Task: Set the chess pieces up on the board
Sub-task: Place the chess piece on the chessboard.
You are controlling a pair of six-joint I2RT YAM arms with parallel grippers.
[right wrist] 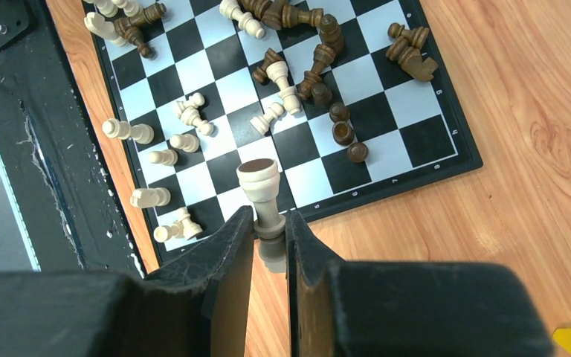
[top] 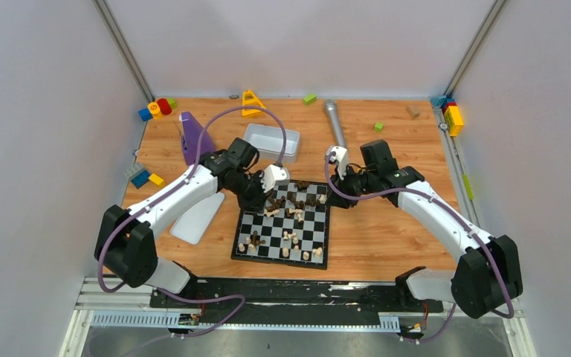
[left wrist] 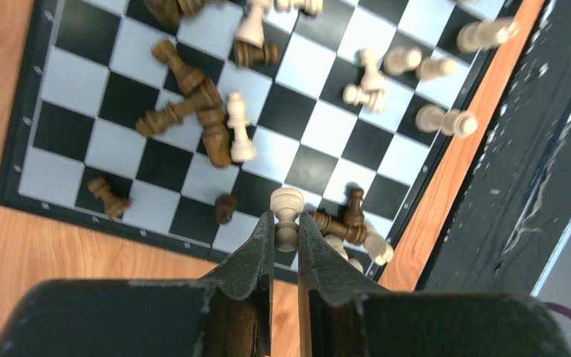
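The checkered board (top: 271,251) lies between my two arms, with pale and dark chess pieces (top: 291,201) strewn over it, most of them toppled. My left gripper (left wrist: 285,227) is shut on a pale pawn (left wrist: 287,202), held above the board's (left wrist: 67,126) edge near several fallen dark and pale pieces. It sits over the board's left edge. My right gripper (right wrist: 269,223) is shut on the stem of a pale piece (right wrist: 259,178) whose felt base faces the camera. It hangs just off the board's (right wrist: 416,141) border, at the far right corner (top: 340,195).
A white tray (top: 271,141) stands behind the board and a white lid (top: 197,217) lies to its left. A purple object (top: 190,134), a yellow triangle (top: 251,103), a grey rod (top: 334,123) and coloured blocks (top: 156,108) sit along the far edge and corners.
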